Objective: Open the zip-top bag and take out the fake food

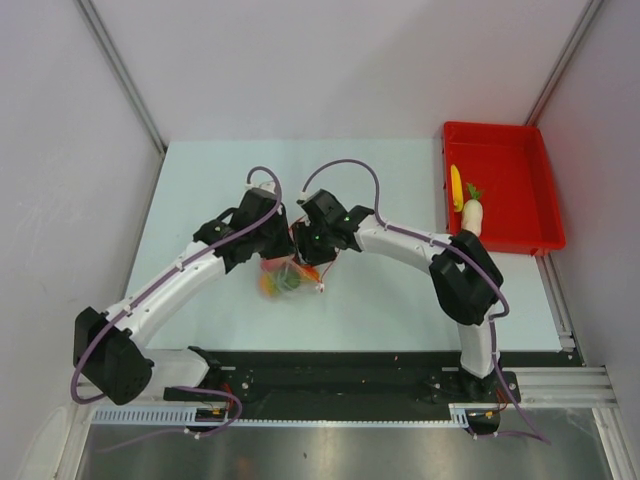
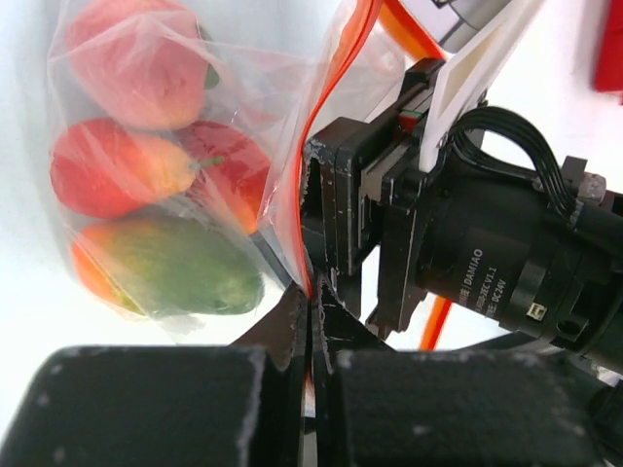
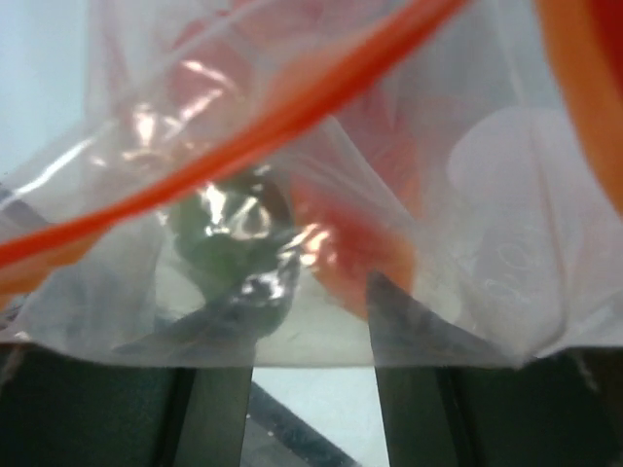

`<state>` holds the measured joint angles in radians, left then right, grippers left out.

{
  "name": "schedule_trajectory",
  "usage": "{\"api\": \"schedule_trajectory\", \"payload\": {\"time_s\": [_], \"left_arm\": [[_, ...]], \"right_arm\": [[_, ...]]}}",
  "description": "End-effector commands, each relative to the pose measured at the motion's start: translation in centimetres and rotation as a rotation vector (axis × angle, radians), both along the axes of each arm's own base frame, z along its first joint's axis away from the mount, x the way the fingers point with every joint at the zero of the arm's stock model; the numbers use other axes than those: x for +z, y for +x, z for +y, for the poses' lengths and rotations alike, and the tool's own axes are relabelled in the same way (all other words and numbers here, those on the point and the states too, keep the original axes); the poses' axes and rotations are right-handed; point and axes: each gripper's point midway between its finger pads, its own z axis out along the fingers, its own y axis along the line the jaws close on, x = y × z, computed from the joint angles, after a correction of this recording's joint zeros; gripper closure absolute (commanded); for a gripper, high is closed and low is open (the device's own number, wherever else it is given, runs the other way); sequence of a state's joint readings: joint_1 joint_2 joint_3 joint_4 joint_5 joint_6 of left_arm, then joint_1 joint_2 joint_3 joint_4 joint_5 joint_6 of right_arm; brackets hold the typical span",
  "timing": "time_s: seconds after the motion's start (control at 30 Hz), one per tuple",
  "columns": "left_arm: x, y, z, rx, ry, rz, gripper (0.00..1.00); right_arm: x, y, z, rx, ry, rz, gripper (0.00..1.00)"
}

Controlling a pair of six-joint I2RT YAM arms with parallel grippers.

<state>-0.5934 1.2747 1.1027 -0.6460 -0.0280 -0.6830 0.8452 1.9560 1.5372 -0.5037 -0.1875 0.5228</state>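
The clear zip-top bag [image 1: 284,279] hangs between the two grippers at the table's middle. In the left wrist view my left gripper [image 2: 311,295] is shut on the bag's edge at the red-orange zip strip [image 2: 326,92]. Inside the bag [image 2: 243,88] lie red pieces [image 2: 117,173] and an orange-green fruit [image 2: 180,268]. My right gripper [image 3: 331,270] has its fingers apart, their tips veiled by the bag's film [image 3: 506,195], with the strip [image 3: 292,115] running across above. In the overhead view the left gripper [image 1: 283,246] and right gripper [image 1: 311,250] almost touch.
A rigid red tray [image 1: 500,128] stands at the back right, holding a yellow piece [image 1: 456,185] and a white radish [image 1: 471,215] with a green top. The right arm's wrist [image 2: 506,253] fills the right side of the left wrist view. Grey walls close in the table.
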Motion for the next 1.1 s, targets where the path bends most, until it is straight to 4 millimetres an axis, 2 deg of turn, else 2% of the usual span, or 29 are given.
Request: {"api": "schedule_trajectory", "payload": {"time_s": [0.0,0.3,0.4,0.5,0.57,0.6,0.67,0.7,0.83,0.9,1.07], "left_arm": [[-0.1,0.3,-0.7,0.001,-0.032,-0.009,1.0],[-1.7,-0.1,-0.6,-0.004,-0.016,0.017,1.0],[-2.1,-0.2,-0.4,-0.003,-0.008,0.023,1.0],[-2.6,-0.5,-0.1,-0.003,0.005,0.031,1.0],[-2.6,-0.6,0.1,-0.003,0.011,0.032,1.0],[-2.6,-0.7,0.1,-0.006,0.016,0.033,1.0],[-2.7,-0.7,0.3,-0.005,0.024,0.03,1.0],[-2.7,-0.8,0.4,-0.005,0.026,0.028,1.0],[-2.6,-0.9,0.5,-0.006,0.021,0.023,1.0],[-2.6,-0.9,0.5,-0.005,0.021,0.021,1.0],[-2.2,-1.0,0.7,-0.001,0.024,0.011,1.0]], "right_arm": [[-2.3,0.4,0.7,0.036,-0.035,-0.044,0.46],[-7.3,-0.4,0.7,0.087,-0.098,-0.007,0.35],[-8.5,-0.6,0.8,0.099,-0.111,-0.004,0.34],[-8.5,-0.5,1.1,0.104,-0.099,-0.011,0.35],[-7.7,-0.4,1.1,0.102,-0.091,-0.018,0.39],[-6.4,-0.2,1.1,0.098,-0.077,-0.034,0.45],[-4.9,-0.4,0.9,0.095,-0.066,-0.037,0.5],[-3.3,-0.6,1.1,0.102,-0.038,-0.05,0.53],[0.4,-1.2,0.6,0.075,-0.034,-0.015,0.67],[2.7,-1.1,1.1,0.054,-0.003,-0.009,0.72],[6.7,-2.2,1.1,0.048,0.031,0.031,0.75]]}}
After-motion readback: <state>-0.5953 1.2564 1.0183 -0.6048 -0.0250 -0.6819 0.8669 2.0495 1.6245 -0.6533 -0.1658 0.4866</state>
